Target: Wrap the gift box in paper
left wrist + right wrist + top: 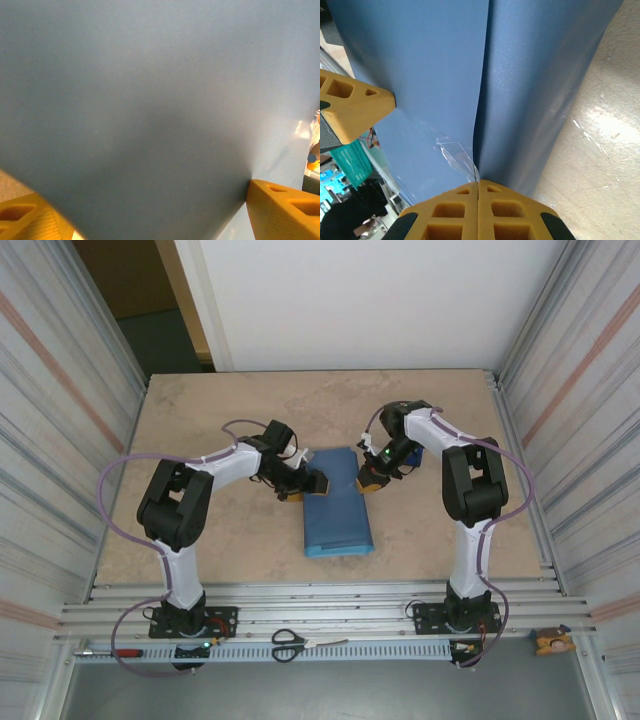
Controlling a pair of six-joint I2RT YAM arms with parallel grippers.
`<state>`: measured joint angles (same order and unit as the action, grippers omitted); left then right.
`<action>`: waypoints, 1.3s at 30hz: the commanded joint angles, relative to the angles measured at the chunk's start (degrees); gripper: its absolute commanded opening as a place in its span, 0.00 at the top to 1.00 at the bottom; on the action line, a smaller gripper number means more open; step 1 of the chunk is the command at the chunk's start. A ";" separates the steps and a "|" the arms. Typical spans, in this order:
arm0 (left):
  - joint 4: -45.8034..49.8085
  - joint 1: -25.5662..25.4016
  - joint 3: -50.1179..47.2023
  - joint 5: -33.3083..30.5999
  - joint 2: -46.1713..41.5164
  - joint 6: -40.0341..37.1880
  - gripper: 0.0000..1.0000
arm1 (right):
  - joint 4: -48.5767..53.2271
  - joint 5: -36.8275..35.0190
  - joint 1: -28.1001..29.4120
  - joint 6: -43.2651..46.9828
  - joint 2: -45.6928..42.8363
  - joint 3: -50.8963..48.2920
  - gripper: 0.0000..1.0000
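The paper (335, 510) lies folded into a long blue bundle at the table's middle, and the gift box is hidden under it. My left gripper (305, 483) is at the bundle's left long side, around its middle. It is open wide, and the paper (150, 115) fills the space between its yellow fingers (282, 210). My right gripper (372, 480) is at the right long side, around its middle. In the right wrist view it (478, 186) is shut on a strip of clear tape (457, 157) whose other end sticks to the paper (435, 75) beside the overlapping seam.
Scissors (290, 643) and a red-handled tool (120, 651) lie on the metal rail at the near edge, with a small orange object (552, 641) at the near right. Corrugated walls close in both sides. Bare tabletop (220, 530) surrounds the bundle.
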<state>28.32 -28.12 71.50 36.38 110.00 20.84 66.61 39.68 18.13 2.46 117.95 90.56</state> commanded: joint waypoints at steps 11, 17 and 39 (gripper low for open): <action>1.57 -1.41 -3.22 -6.48 6.60 -1.20 0.16 | -1.11 -8.30 3.14 -10.31 -1.80 1.71 0.82; 1.30 -1.41 -3.26 -6.32 6.49 -1.24 0.16 | -2.84 -10.45 4.21 -15.02 -2.11 1.93 0.83; 0.82 -1.41 -3.90 -6.03 6.46 -1.57 0.16 | 3.24 -31.07 13.71 -24.81 -0.27 10.04 0.80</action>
<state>28.27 -28.12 71.50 36.45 110.06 20.82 69.17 12.88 30.85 -20.36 116.55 98.24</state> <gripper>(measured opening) 0.842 0.190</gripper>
